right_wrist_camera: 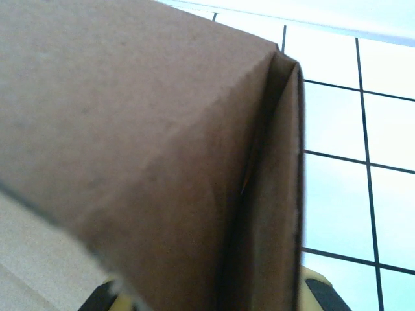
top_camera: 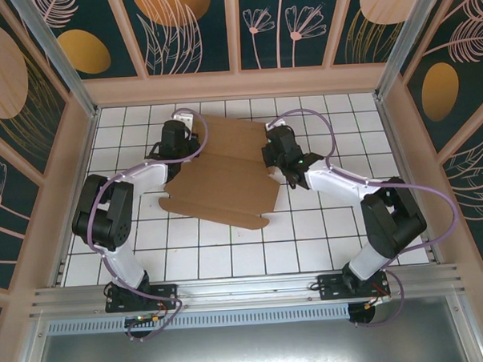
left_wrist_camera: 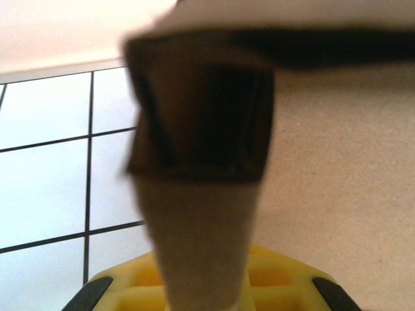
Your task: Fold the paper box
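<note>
Brown cardboard is lying across the middle of the white tiled worktop (top_camera: 229, 258): this is the paper box (top_camera: 226, 186), its near tabbed panel resting flat toward the arm bases. Further in, the right claw (top_camera: 274, 159) is pinching the box's right side flap with its jaws nearly together, apparently to raise it along its crease. Its wrist view is showing that flap standing folded. Opposite, the left claw (top_camera: 178, 144) is sitting at the box's far left corner with a cardboard strip running up between its fingers. Blur is hiding them, so I cannot tell whether it is clamping. Between both, the far panel is raised off the worktop, being folded.
</note>
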Robot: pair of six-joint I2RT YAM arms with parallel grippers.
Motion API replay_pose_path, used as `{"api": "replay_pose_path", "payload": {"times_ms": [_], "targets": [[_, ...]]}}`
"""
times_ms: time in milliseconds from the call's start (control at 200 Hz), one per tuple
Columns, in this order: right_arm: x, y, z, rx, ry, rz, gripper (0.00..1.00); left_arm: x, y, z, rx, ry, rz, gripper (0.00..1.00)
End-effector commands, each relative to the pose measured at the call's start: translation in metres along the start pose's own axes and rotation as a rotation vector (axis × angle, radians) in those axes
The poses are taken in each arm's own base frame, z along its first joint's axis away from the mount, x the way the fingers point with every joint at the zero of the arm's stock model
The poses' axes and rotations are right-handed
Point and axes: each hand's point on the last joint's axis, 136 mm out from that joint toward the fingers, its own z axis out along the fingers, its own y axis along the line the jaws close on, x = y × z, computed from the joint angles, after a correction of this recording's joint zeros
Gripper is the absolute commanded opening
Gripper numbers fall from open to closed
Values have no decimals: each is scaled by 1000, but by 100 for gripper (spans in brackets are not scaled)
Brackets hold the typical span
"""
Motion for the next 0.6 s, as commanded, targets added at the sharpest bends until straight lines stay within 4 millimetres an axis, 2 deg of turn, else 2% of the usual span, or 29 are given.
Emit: {"api": "replay_pose_path", "payload": {"times_ms": [0,140,325,395,425,445,540,555,596], "targets": [[-29,20,-11,-43,-59,90,0,5,28,1,-156,28,-44,15],[-27,25,-11,-71,-63,75,0,1,20,1,-111,15,-56,25],[-20,17,-10,-60,-133,-11,0,0,-8,-6,59,-24,-69,44],[-17,11,-10,-36,-171,-44,0,2,-18,-11,123,-42,-71,49],[-14,7,-9,-24,-183,-51,0,-3,-20,-14,137,-60,-82,51],[-13,6,-8,-19,-189,-56,0,7,-21,-16,146,-45,-87,52],[-5,-2,-2,13,-193,-68,0,13,-21,-22,162,-56,-115,57],[-4,-2,-1,15,-191,-68,0,4,-22,-29,168,-82,-120,57],[-3,-4,1,22,-188,-67,0,1,-24,-35,188,-98,-127,58]]}}
